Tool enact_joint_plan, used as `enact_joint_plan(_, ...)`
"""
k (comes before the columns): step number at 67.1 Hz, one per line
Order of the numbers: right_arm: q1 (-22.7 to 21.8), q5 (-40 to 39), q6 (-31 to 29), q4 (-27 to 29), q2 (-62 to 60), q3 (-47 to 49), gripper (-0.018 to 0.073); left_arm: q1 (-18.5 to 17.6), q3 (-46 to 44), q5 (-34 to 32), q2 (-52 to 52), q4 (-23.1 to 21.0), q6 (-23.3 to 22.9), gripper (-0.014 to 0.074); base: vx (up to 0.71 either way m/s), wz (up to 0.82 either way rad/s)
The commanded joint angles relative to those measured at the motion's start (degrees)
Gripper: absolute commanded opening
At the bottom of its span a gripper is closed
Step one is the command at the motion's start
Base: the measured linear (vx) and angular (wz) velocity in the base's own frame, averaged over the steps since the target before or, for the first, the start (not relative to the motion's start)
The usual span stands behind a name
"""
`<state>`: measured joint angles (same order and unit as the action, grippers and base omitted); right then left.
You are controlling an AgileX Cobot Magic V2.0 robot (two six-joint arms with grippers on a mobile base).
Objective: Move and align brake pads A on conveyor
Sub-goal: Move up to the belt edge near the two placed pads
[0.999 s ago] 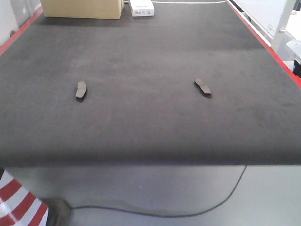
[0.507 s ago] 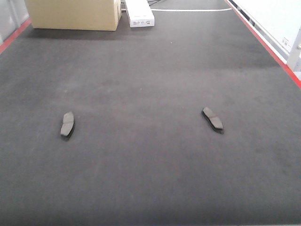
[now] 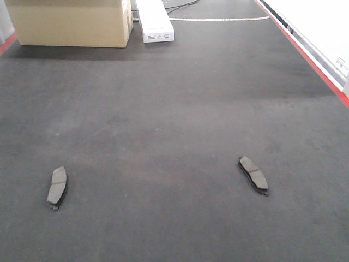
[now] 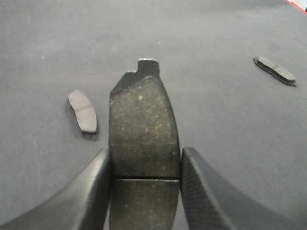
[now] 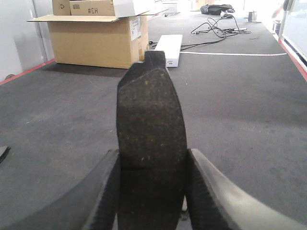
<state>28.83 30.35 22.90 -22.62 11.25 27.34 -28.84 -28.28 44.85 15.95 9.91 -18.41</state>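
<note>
As seen from the front: two brake pads are laid flat on the conveyor, well apart.
Left pad: dark grey, slightly curved oblong, crossed by a thin groove.
Right pad: same form, angled.
Left gripper: fingers are pinched on a third pad, speckled face, end tab outward.
Right gripper: fingers are clamped on a fourth pad, tab outward, held above the belt.
Far end: cardboard box and white box are seen.
</note>
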Motion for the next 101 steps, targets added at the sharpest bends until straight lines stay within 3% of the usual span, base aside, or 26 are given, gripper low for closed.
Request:
enact_joint_plan(1,-0.20,-5.13,-0.51,-1.47,0.68,1.64,-0.0004,-0.28,-1.65,-4.83,0.43,0.51,-0.50,-0.0006,0.19,-0.01)
enact_joint_plan(101,-0.20,-5.13,-0.51,-1.47,0.68,1.64,-0.0004,-0.28,-1.65,-5.18,0.43,0.50,-0.50,-0.0006,0.04,0.01)
